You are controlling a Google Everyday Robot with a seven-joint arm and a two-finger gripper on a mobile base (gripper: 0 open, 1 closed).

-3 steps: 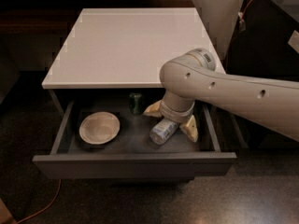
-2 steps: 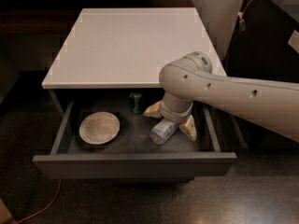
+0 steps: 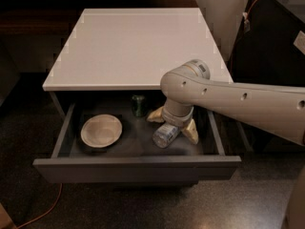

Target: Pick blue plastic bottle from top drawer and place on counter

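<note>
As it hangs low inside the open top drawer [image 3: 133, 168], the gripper [image 3: 171, 127] spreads its fingers [image 3: 190, 132] wide, with the blue plastic bottle [image 3: 165, 135] lying between them. A green can [image 3: 138, 105] stands near, and the counter [image 3: 133, 46] lies above.

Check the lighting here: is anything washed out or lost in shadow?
Camera view: the flat white counter top is brightly lit, nearly washed out; the open dark grey top drawer lies in shadow, its short green can dim at the back; the gripper, fingers open astride the small clear plastic bottle, reads clearly.
</note>
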